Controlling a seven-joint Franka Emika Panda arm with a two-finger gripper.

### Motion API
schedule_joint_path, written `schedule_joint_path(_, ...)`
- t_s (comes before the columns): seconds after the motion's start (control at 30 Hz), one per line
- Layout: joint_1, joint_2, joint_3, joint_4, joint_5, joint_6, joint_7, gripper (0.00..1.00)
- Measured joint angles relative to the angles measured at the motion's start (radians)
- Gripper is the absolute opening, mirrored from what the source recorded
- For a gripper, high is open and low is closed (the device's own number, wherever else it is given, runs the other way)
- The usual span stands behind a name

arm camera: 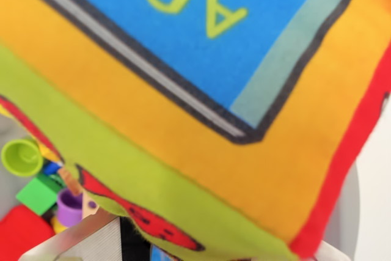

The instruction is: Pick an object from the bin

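Your wrist view is almost filled by a soft fabric cube (pixel 201 120), pressed close against the lens and tilted — a blue panel with yellow letters, a grey-and-black border, an orange band, a lime-green side with a red shape and a red edge on the wrist view's right. You can see only parts of the gripper's fingers, at the bottom edge, against the cube. Below the cube, at the lower left, you see part of the bin's contents: a red soft item (pixel 21 233), a green block (pixel 38 194), a lime-green cup (pixel 22 157) and a small purple cup (pixel 70 207) just beside the block.
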Motion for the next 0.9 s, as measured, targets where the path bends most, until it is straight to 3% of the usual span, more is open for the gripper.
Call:
schedule_joint_path(0.33, 0.001, -0.006, 0.000, 0.027, 0.001, -0.033, -0.001, 0.00)
schedule_joint_path(0.9, 0.001, -0.005, 0.000, 0.030, 0.001, -0.037, -0.001, 0.00)
